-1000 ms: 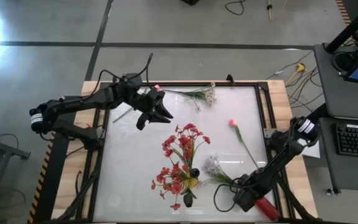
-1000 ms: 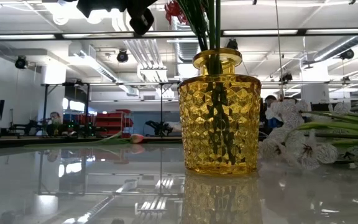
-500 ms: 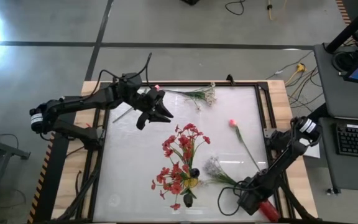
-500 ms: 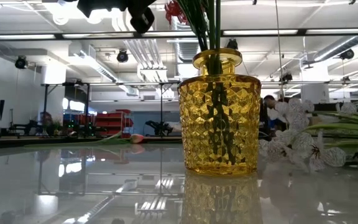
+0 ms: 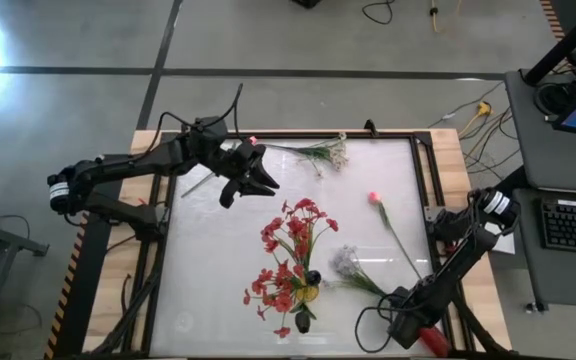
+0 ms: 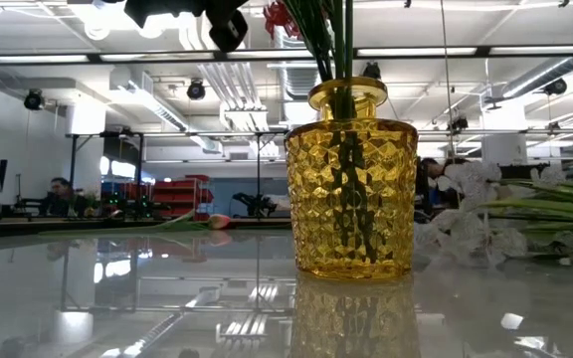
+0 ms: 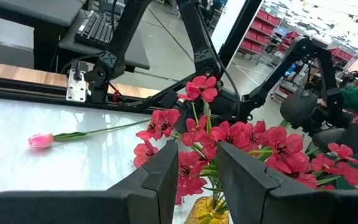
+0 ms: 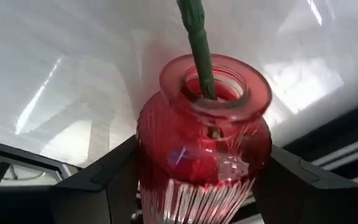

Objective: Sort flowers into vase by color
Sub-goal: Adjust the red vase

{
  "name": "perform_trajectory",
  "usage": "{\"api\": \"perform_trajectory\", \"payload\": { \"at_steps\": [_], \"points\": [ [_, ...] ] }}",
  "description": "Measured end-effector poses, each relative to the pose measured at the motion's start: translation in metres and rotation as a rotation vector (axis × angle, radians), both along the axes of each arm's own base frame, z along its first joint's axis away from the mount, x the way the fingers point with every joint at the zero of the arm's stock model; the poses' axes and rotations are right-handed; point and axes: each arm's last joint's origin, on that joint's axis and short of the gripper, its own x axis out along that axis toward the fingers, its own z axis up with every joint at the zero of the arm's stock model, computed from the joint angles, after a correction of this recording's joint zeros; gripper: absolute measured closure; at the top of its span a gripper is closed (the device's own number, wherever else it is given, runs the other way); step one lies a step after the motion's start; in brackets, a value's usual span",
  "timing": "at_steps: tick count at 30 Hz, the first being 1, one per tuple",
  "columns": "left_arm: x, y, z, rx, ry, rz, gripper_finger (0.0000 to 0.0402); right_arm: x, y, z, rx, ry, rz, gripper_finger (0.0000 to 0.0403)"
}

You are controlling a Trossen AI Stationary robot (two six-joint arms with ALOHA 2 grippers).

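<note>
A yellow glass vase (image 5: 308, 293) (image 6: 351, 189) holds red flowers (image 5: 290, 250) near the table's middle. My left gripper (image 5: 251, 193) (image 7: 197, 168) hangs open, high above the table's far left, with nothing between its fingers. My right gripper (image 5: 413, 322) (image 8: 201, 146) is at the near right corner, shut on a red glass vase (image 5: 432, 338). A white spray (image 5: 345, 263) lies on the table with its stem (image 8: 197, 43) running into that vase's mouth. A pink flower (image 5: 375, 198) lies on the table at the right, and a white bunch (image 5: 328, 152) at the far edge. My right gripper has the red vase's ribbed body (image 8: 166, 180) between its two fingers (image 8: 107, 177), one on each opposite side, below the shoulder. The vase is tilted, its mouth (image 8: 215, 81) toward the white spray. Whether its base rests on anything is hidden by the gripper.
The table's dark frame rail (image 5: 438, 215) runs along the right edge, close to the red vase. A black cable loop (image 5: 365, 320) lies near my right gripper. Bare white tabletop (image 5: 208, 260) stretches left of the yellow vase.
The white spray has slid a little toward the table's right edge, its stem staying in the red vase's mouth. My right gripper and the red vase have edged toward the near right corner.
</note>
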Motion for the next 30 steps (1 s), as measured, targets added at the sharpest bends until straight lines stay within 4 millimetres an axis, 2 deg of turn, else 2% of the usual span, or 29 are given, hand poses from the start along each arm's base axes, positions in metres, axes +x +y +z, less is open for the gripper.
{"api": "perform_trajectory", "payload": {
  "at_steps": [6, 11, 19, 25, 30],
  "points": [
    [-0.001, 0.001, 0.0, 0.016, -0.002, 0.001, 0.0303, 0.01, 0.005, 0.01, -0.077, -0.182, 0.022, 0.0163],
    [-0.009, 0.006, 0.01, 0.025, -0.013, 0.026, 0.0303, 0.022, -0.001, 0.016, -0.236, -0.355, -0.008, 0.0164],
    [-0.022, 0.002, 0.049, 0.105, 0.033, 0.004, 0.0303, 0.044, -0.021, 0.021, -0.564, -0.731, -0.081, 0.0162],
    [-0.036, -0.001, 0.085, 0.16, 0.066, 0.061, 0.0303, 0.043, -0.034, 0.021, -0.779, -0.937, -0.134, 0.0164],
    [-0.045, -0.002, 0.113, 0.144, 0.041, 0.183, 0.0303, 0.039, -0.044, 0.022, -0.967, -1.059, -0.078, 0.0162]
  ]
}}
